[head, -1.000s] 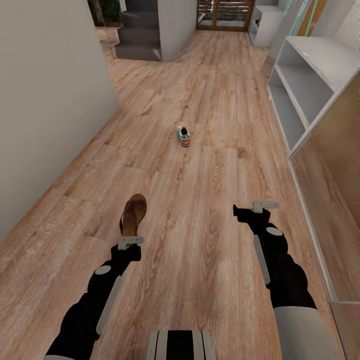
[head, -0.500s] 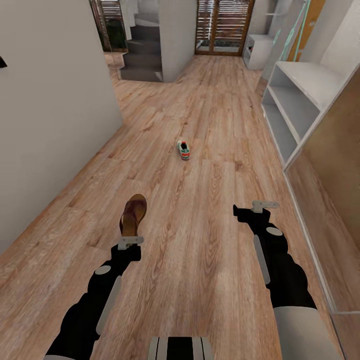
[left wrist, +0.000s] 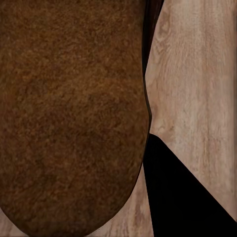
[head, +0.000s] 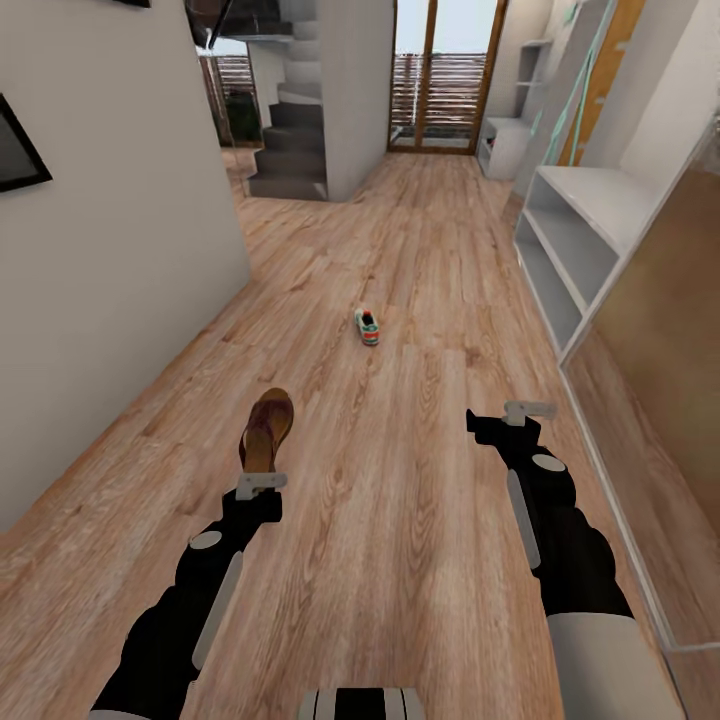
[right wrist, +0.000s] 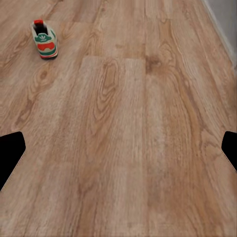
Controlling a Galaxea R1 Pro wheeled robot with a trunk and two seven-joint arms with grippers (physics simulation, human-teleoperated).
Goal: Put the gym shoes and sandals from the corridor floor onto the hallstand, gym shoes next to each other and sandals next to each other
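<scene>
One brown sandal (head: 267, 430) sticks out ahead of my left gripper (head: 260, 484), which is shut on its heel end and carries it above the corridor floor (head: 420, 480). Seen from the left wrist, the sandal (left wrist: 74, 118) looms very close beside one dark finger (left wrist: 182, 197). A single gym shoe (head: 367, 326), white with green and red, stands on the floor ahead; the right wrist view also catches this gym shoe (right wrist: 45, 40). My right gripper (head: 528, 410) is open and empty, its fingertips (right wrist: 10, 153) far apart. The white hallstand (head: 600, 195) runs along the right wall.
A grey wall (head: 100, 250) closes the left side. A brown panel (head: 660, 330) stands at the right, nearer than the hallstand. Stairs (head: 295, 150) and glazed doors (head: 440, 90) lie at the far end, beside a small white unit (head: 500, 145).
The whole view has shifted: more of the far corridor shows and the gym shoe sits lower in the picture. Both arms hold their pose, and the sandal stays with the left gripper.
</scene>
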